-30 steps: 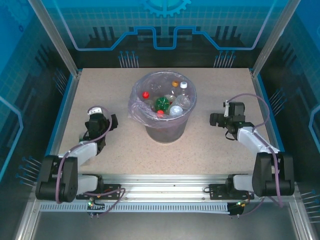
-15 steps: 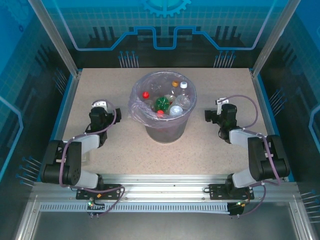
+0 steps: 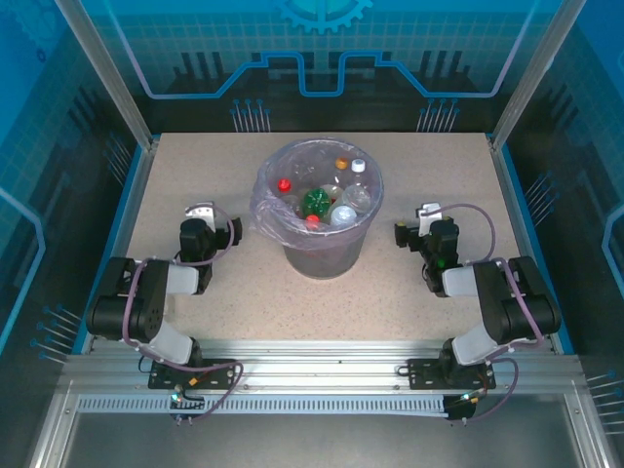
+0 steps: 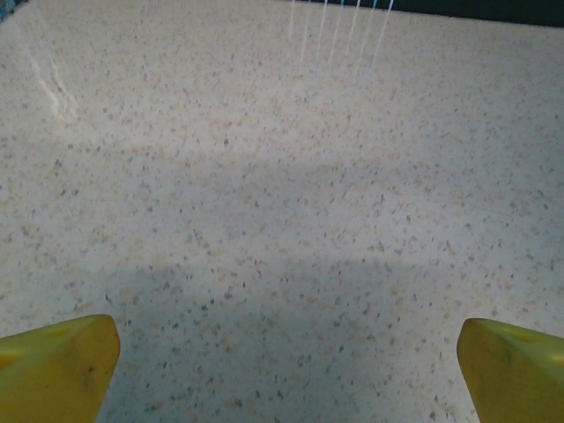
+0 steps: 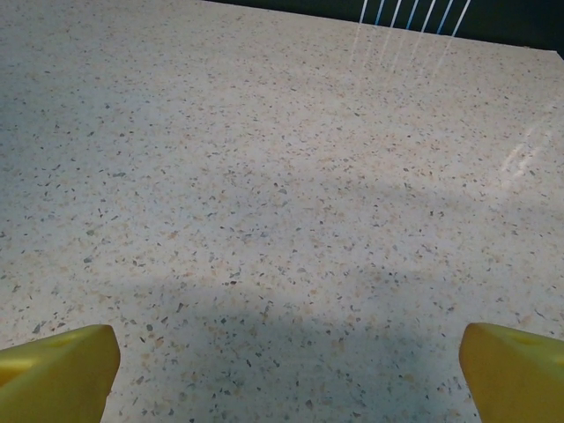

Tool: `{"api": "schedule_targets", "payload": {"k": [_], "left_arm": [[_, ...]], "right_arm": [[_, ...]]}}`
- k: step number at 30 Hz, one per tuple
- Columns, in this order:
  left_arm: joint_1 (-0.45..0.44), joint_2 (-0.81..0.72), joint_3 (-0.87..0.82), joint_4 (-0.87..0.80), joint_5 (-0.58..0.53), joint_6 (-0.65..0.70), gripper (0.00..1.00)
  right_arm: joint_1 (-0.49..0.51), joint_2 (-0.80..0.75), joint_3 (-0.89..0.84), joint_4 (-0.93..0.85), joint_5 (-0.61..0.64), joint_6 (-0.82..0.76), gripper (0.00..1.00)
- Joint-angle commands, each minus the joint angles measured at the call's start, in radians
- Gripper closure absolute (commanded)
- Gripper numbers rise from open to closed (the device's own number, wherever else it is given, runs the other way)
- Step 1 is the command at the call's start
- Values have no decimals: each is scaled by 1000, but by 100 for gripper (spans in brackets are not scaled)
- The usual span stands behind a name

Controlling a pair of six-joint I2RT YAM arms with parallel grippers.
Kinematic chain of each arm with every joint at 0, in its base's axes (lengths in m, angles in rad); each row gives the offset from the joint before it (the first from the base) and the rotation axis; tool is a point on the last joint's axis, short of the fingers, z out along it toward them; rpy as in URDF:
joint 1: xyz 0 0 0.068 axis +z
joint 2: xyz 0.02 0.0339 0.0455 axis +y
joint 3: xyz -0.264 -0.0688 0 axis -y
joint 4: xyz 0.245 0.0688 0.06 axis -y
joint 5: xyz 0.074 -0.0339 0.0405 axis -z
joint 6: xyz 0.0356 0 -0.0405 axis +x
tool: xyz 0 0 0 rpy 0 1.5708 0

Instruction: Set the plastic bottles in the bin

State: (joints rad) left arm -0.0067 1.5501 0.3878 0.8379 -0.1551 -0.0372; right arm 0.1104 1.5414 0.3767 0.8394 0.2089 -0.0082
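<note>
One round dark grey bin (image 3: pixel 317 261), lavender-bagged, stands mid-table holding perhaps six small plastic bottles (image 3: pixel 316 203), overlapping and partly hidden, while the left gripper (image 4: pixel 286 370) and right gripper (image 5: pixel 286 370) hold their yellow fingertips (image 4: pixel 62 366), cut off by the frame, wide apart over the speckled beige tabletop (image 4: pixel 264 176).

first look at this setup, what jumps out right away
The bin stands mid-table, lined with a lavender bag and holding a heap of plastic bottles, one bright green. To either side, low over the speckled tabletop, the yellow left fingers and right fingers are spread wide with nothing between them.
</note>
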Motion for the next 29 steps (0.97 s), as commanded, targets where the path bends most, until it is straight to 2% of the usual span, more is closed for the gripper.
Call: {"api": "schedule_targets", "payload": {"k": [1, 29], "left_arm": [[-4, 2, -6, 86, 22, 25, 1], [-4, 2, -10, 90, 23, 27, 1]], "right_arm": [[-15, 6, 5, 91, -5, 7, 0], [-23, 2, 2, 89, 15, 27, 0]]}}
